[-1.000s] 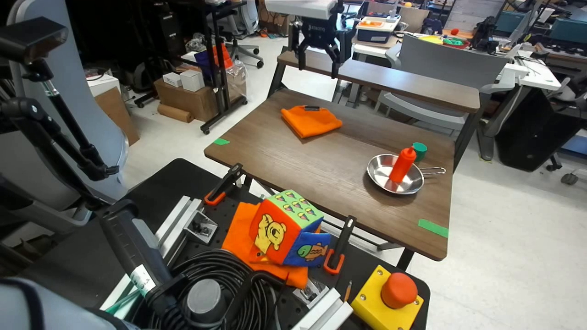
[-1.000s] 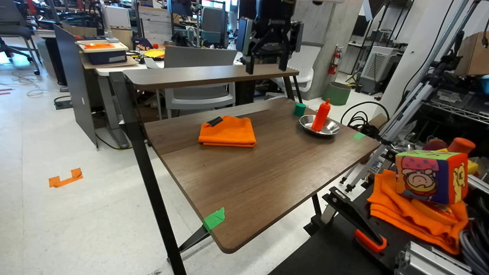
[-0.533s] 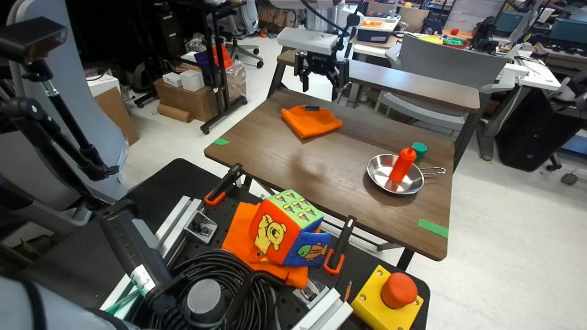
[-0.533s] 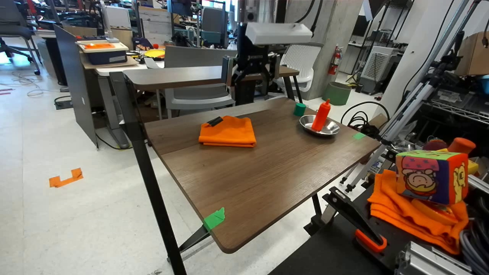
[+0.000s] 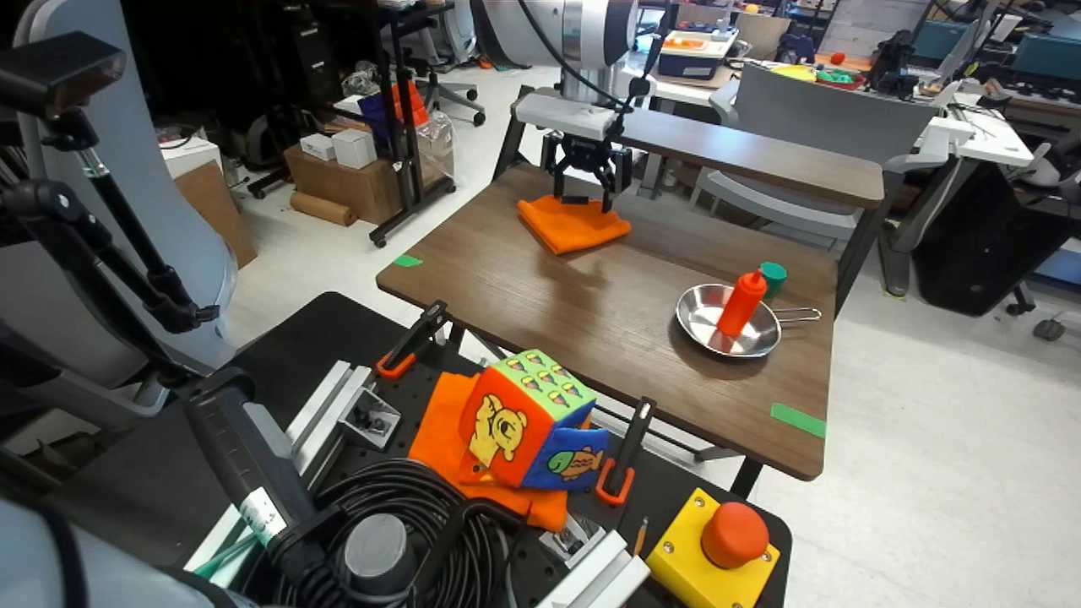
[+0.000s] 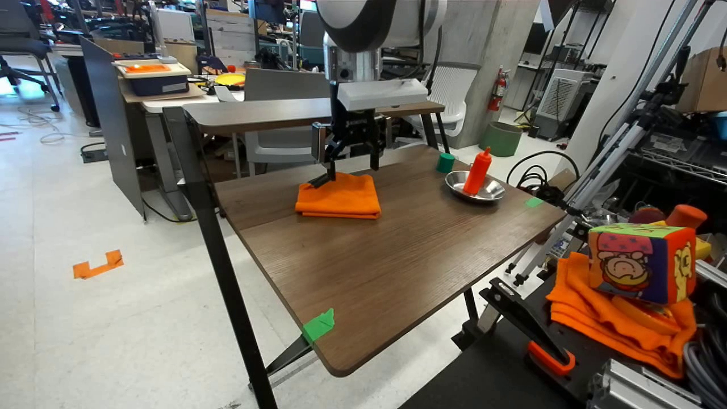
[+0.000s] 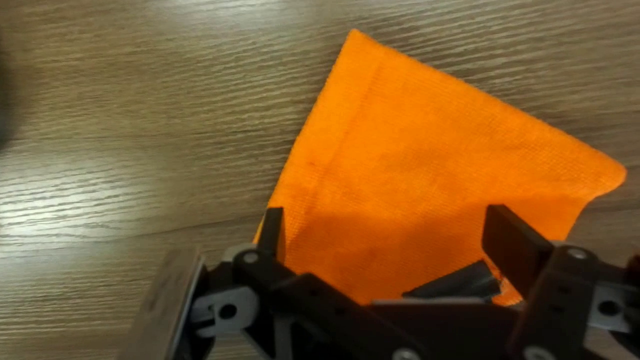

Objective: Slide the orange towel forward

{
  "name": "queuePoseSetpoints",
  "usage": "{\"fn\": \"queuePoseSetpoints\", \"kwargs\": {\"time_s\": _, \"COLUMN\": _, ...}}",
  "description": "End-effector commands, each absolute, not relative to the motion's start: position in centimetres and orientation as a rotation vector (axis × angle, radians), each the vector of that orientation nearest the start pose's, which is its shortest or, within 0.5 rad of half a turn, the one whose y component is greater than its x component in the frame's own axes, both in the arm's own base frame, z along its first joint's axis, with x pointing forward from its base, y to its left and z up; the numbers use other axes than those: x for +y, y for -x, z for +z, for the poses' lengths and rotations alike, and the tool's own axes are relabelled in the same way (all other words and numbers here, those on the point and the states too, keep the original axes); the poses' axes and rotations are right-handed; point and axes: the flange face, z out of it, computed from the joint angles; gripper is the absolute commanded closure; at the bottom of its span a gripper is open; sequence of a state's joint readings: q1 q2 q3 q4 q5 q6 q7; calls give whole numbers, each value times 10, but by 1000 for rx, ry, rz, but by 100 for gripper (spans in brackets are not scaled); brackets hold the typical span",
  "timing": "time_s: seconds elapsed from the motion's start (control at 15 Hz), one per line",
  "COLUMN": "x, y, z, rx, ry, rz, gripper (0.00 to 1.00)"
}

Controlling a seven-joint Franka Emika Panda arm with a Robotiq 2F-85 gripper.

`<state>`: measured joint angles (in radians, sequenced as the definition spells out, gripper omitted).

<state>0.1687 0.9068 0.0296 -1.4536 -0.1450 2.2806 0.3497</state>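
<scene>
The orange towel is a folded, roughly square cloth lying flat on the brown table. It shows in both exterior views (image 5: 574, 232) (image 6: 341, 200) and fills much of the wrist view (image 7: 420, 145). A black tag (image 7: 462, 282) sits near one edge of it. My gripper (image 5: 583, 199) hangs over the towel's shelf-side part, close to the tag, and shows in the other exterior picture too (image 6: 352, 171). In the wrist view its fingers (image 7: 385, 210) stand wide apart with nothing between them but towel below. Whether the fingertips touch the cloth I cannot tell.
A metal pan (image 5: 694, 319) with a red bottle (image 5: 743, 304) standing in it sits on the table, beside a green cup (image 5: 773, 279). A raised shelf (image 5: 743, 150) runs along the table's back edge. Green tape (image 5: 798, 420) marks a front corner.
My arm has come down from above the shelf's height to just over the towel, fingers staying apart. The towel, pan, bottle and cup have not moved.
</scene>
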Motion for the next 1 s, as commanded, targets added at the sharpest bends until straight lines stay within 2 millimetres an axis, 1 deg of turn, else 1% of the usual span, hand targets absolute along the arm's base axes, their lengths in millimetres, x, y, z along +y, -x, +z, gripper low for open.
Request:
{"fn": "queuePoseSetpoints", "kwargs": {"time_s": 0.0, "x": 141, "y": -712, "z": 117, "rx": 73, "ry": 3238, "rz": 155, "gripper": 0}}
{"fn": "queuePoseSetpoints", "kwargs": {"time_s": 0.4, "x": 139, "y": -713, "z": 77, "rx": 49, "ry": 3238, "rz": 309, "gripper": 0}}
{"fn": "queuePoseSetpoints", "kwargs": {"time_s": 0.53, "x": 139, "y": -710, "z": 66, "rx": 17, "ry": 3196, "rz": 380, "gripper": 0}}
{"fn": "queuePoseSetpoints", "kwargs": {"time_s": 0.67, "x": 141, "y": -703, "z": 58, "rx": -59, "ry": 3130, "rz": 472, "gripper": 0}}
{"fn": "queuePoseSetpoints", "kwargs": {"time_s": 0.73, "x": 140, "y": -696, "z": 55, "rx": -109, "ry": 3082, "rz": 527, "gripper": 0}}
{"fn": "queuePoseSetpoints", "kwargs": {"time_s": 0.93, "x": 138, "y": -666, "z": 42, "rx": -232, "ry": 3040, "rz": 714, "gripper": 0}}
